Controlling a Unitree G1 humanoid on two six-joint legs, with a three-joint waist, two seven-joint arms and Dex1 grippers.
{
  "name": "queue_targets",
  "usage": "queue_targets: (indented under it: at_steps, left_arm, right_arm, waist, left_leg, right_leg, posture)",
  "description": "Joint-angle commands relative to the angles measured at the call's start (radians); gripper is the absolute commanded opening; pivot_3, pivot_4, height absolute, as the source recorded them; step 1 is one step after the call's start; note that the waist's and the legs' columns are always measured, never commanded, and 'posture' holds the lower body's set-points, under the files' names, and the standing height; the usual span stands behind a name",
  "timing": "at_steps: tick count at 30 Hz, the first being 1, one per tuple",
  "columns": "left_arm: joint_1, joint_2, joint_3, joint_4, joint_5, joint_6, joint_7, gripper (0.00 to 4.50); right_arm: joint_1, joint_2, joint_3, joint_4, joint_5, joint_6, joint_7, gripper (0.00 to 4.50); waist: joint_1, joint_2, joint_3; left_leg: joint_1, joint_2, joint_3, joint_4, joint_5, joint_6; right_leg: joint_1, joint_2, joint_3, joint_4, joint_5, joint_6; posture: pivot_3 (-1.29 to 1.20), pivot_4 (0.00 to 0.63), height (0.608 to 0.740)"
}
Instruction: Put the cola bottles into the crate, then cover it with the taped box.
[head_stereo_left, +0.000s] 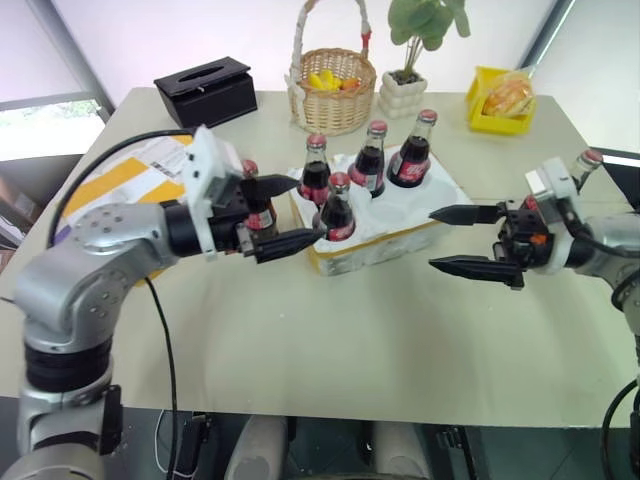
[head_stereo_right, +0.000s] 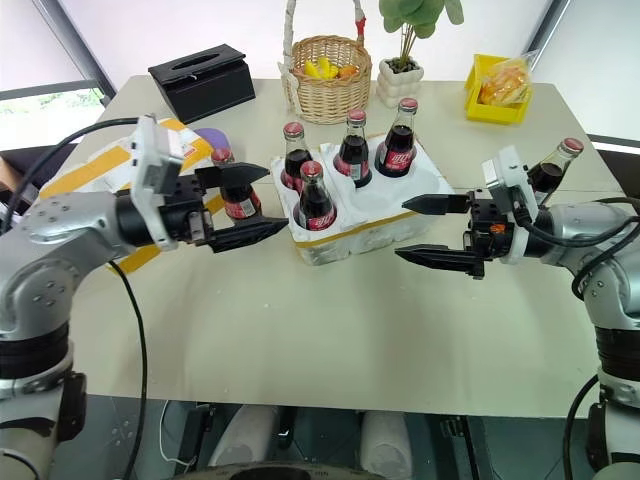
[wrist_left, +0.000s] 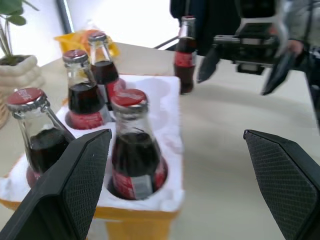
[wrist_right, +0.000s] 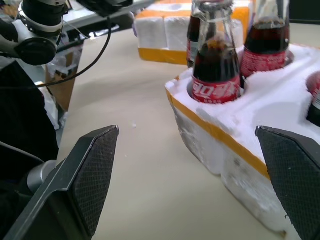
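Observation:
The crate (head_stereo_left: 398, 216), white foam with a yellow band, stands mid-table and holds several cola bottles, the nearest (head_stereo_left: 338, 210) in its front left well. One loose bottle (head_stereo_right: 238, 205) stands on the table left of the crate, behind my left gripper (head_stereo_left: 308, 210). That gripper is open and level, pointing at the crate's left end with nothing between its fingers. Another loose bottle (head_stereo_right: 550, 172) stands at the right behind my right arm. My right gripper (head_stereo_left: 432, 238) is open and empty, just off the crate's right end. The taped box (head_stereo_left: 118, 176) lies at the left, partly hidden by my left arm.
Along the back of the table are a black tissue box (head_stereo_left: 205, 90), a wicker basket (head_stereo_left: 333, 88) with yellow items, a potted plant (head_stereo_left: 405, 90) and a yellow tray (head_stereo_left: 503, 100) holding a bag. Bare tabletop lies in front of the crate up to the near edge.

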Motion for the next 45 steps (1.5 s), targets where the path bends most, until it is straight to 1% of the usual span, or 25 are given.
queue_targets:
  at_steps: [1,5,10,12,15,17,18,20,21,23,26,29,36,45]
  left_arm:
    - [0.018,0.047,0.099,-0.003,0.019,-0.012,0.07,4.44]
    - [0.06,0.08,0.236,0.015,-0.056,0.013,0.122,4.44]
    - [0.124,0.13,0.418,0.043,-0.24,0.089,0.141,4.44]
    - [0.172,0.159,0.48,0.054,-0.321,0.119,0.12,4.44]
    - [0.248,0.202,0.54,0.068,-0.394,0.145,0.087,4.44]
    - [0.323,0.243,0.569,0.057,-0.409,0.152,0.027,4.44]
    - [0.393,0.271,0.576,0.042,-0.367,0.139,-0.023,4.44]
    - [0.513,0.305,0.559,0.031,-0.247,0.064,-0.09,4.44]
    - [0.548,0.307,0.541,0.042,-0.195,0.018,-0.1,4.44]
    - [0.571,0.291,0.478,0.078,-0.081,-0.088,-0.086,4.44]
    - [0.517,0.242,0.338,0.152,0.064,-0.227,-0.036,4.44]
    - [0.396,0.161,0.185,0.243,0.16,-0.316,0.001,4.44]
    - [0.243,0.091,0.033,0.366,0.206,-0.344,-0.047,4.44]
    - [0.073,0.018,-0.088,0.478,0.264,-0.356,-0.077,4.44]
  right_arm:
    - [-0.027,-0.003,-0.012,0.007,-0.003,-0.018,0.016,4.5]
    - [-0.033,-0.002,-0.009,0.023,-0.012,-0.024,0.03,4.5]
    - [-0.045,0.003,0.001,0.049,-0.028,-0.032,0.044,4.5]
    - [-0.053,0.008,0.008,0.061,-0.036,-0.037,0.048,4.5]
    - [-0.062,0.01,0.016,0.074,-0.043,-0.04,0.052,4.5]
    - [-0.067,0.01,0.018,0.081,-0.048,-0.042,0.055,4.5]
    - [-0.069,0.01,0.018,0.086,-0.05,-0.043,0.058,4.5]
    - [-0.071,0.008,0.018,0.091,-0.053,-0.044,0.061,4.5]
    - [-0.072,0.008,0.018,0.091,-0.053,-0.043,0.062,4.5]
    - [-0.072,0.009,0.017,0.091,-0.053,-0.043,0.063,4.5]
    - [-0.068,0.013,0.016,0.084,-0.052,-0.042,0.059,4.5]
    - [-0.065,0.018,0.015,0.078,-0.051,-0.041,0.052,4.5]
    - [-0.05,0.013,0.0,0.061,-0.043,-0.032,0.042,4.5]
    - [-0.025,0.017,-0.009,0.046,-0.043,-0.037,0.029,4.5]
  waist:
    - [0.001,0.0,0.0]
    - [-0.001,0.0,0.0]
    - [-0.002,0.0,0.0]
    - [-0.004,0.0,0.0]
    - [-0.004,0.0,0.0]
    - [-0.005,0.0,0.0]
    - [-0.007,0.0,0.0]
    - [-0.015,0.0,0.0]
    - [-0.016,0.0,0.0]
    - [-0.013,0.0,0.0]
    - [-0.011,0.0,0.0]
    - [-0.002,0.0,0.0]
    - [0.002,0.0,0.0]
    - [0.004,-0.001,0.0]
  left_leg:
    - [0.0,0.0,0.0,0.0,0.0,0.0]
    - [0.0,0.0,0.0,-0.001,0.0,0.0]
    - [0.0,0.0,0.0,-0.001,0.0,0.0]
    - [0.0,0.0,0.0,-0.001,0.0,0.0]
    - [0.001,0.0,0.0,-0.001,0.0,0.0]
    - [0.001,0.001,0.0,-0.001,0.0,0.0]
    - [0.001,0.001,0.0,-0.001,0.0,0.0]
    - [0.001,0.001,0.001,-0.003,0.0,0.0]
    - [0.001,0.0,0.002,-0.003,0.0,0.0]
    - [0.001,0.001,0.002,-0.004,0.0,0.0]
    - [0.001,0.001,0.002,-0.004,0.0,-0.001]
    - [0.001,0.001,0.003,-0.003,0.0,-0.001]
    - [0.0,0.001,0.003,-0.005,0.0,-0.001]
    - [0.0,0.001,0.002,-0.003,0.001,-0.001]
  right_leg:
    - [0.0,0.0,0.0,0.0,0.0,0.0]
    - [0.0,0.0,0.0,0.0,0.0,0.0]
    - [0.0,0.0,0.0,0.0,0.0,0.0]
    - [0.0,0.0,0.0,0.0,0.0,0.0]
    - [0.0,0.0,0.0,0.0,0.0,0.0]
    - [0.0,0.0,0.0,0.0,0.0,-0.001]
    - [0.0,0.0,0.0,0.0,-0.001,-0.002]
    - [-0.001,0.0,0.001,-0.001,-0.002,-0.004]
    - [-0.001,-0.001,0.001,-0.001,-0.002,-0.004]
    - [-0.002,0.0,0.001,-0.001,-0.002,-0.005]
    - [-0.002,-0.001,0.001,-0.002,-0.003,-0.009]
    - [-0.001,-0.001,0.001,-0.002,-0.001,-0.01]
    - [-0.004,0.0,0.001,-0.002,0.001,-0.005]
    - [-0.003,0.0,0.001,-0.001,0.001,-0.004]
  posture:
    - [0.0,0.15,0.74]
    - [0.0,0.15,0.74]
    - [0.0,0.15,0.74]
    - [0.0,0.15,0.74]
    - [0.0,0.15,0.74]
    - [0.0,0.15,0.74]
    - [0.0,0.15,0.74]
    - [0.0,0.15,0.74]
    - [0.0,0.15,0.74]
    - [0.0,0.15,0.74]
    - [0.0,0.15,0.74]
    - [0.0,0.15,0.74]
    - [0.0,0.15,0.74]
    - [0.0,0.15,0.74]
